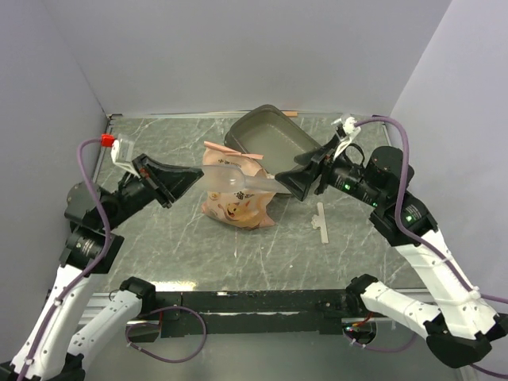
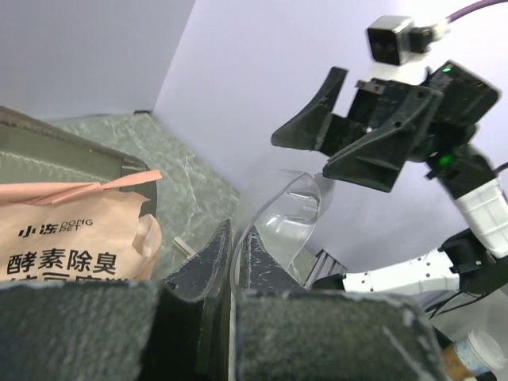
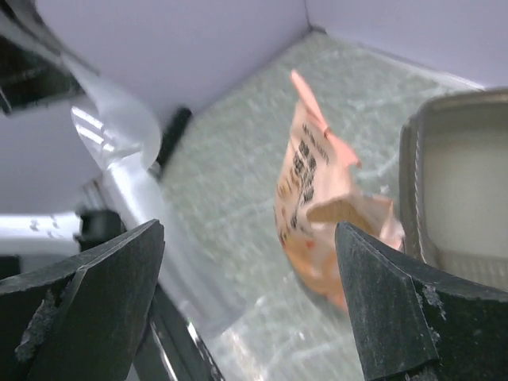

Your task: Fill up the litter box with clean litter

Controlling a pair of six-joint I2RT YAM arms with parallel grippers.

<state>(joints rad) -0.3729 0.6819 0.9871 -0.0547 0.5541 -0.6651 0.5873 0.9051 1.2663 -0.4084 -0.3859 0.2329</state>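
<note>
Orange bag (image 1: 238,208) sits nearest. Over it my left pincer (image 1: 190,181) clamps the clear scoop (image 1: 238,184), long axis 9-to-3. My right pincer (image 1: 287,185) gapes wide, empty, at the scoop's 3 o'clock. Litter box (image 1: 278,141) lies beyond at 1 o'clock, nearer my right arm, looks unfilled.

My right gripper (image 3: 248,230) is matte black, scuffed grey. Rounded-rectangular grey-brown plastic litter box (image 1: 266,135); orange-pink plastic bag (image 1: 238,210) with black printed characters; colourless clear plastic scoop (image 1: 238,182); grey-green tabletop (image 1: 175,238) — white-veined, marbled.
</note>
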